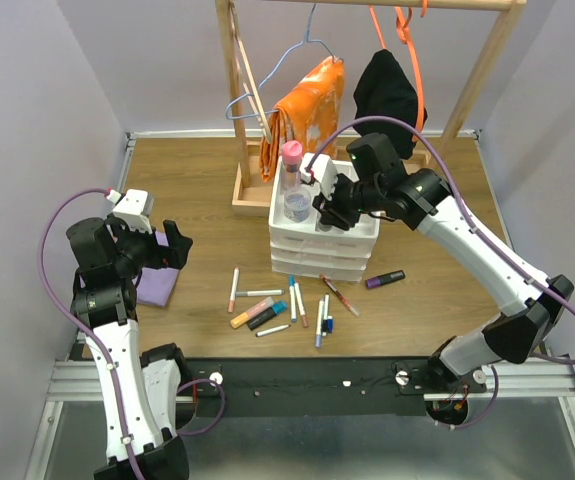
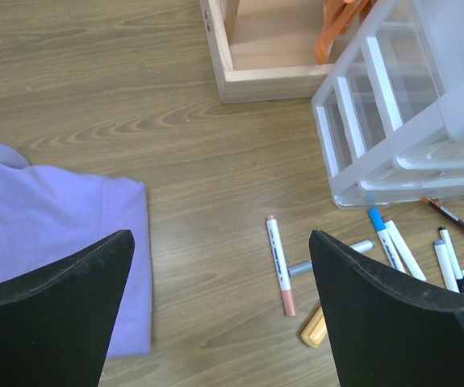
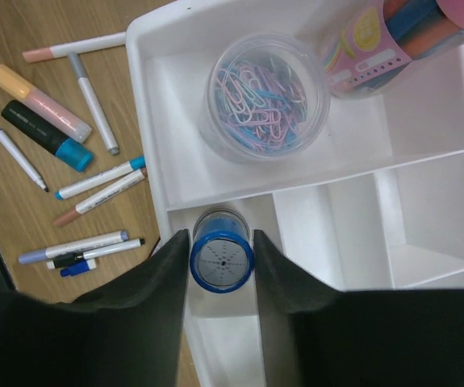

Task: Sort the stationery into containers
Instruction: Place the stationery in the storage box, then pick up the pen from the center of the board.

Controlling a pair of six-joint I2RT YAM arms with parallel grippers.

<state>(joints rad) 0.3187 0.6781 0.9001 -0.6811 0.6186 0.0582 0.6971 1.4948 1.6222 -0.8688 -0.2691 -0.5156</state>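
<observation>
1. Nearest the arm bases, a scatter of pens and markers [image 1: 279,305] lies flat on the wooden worktop [image 1: 187,180], at the lower centre of the top view. Among them an orange highlighter [image 3: 42,102] and a black marker with a blue end [image 3: 46,137] lie side by side.
2. A purple marker [image 1: 385,279] lies apart, to the right of the scatter.
3. At the left, the left tool [image 2: 221,235] hangs with its fingers spread wide and holds nothing, just beside a folded purple cloth [image 2: 54,234].
4. In the centre a white drawer unit [image 1: 322,255] carries the divided tray [image 3: 155,56].
5. The right tool [image 3: 220,242] opens around a blue-capped bottle [image 3: 221,264] upright, cap up, at the tray compartment in the lower middle of the right wrist view. How deep it sits cannot be told.
6. The long compartment beyond holds a clear tub of pastel paper clips [image 3: 268,97] and a pink-capped bottle [image 1: 291,165].
7. Farthest stands a wooden clothes rack [image 1: 252,190] with an orange garment [image 1: 307,105] and a black garment [image 1: 387,90].
</observation>
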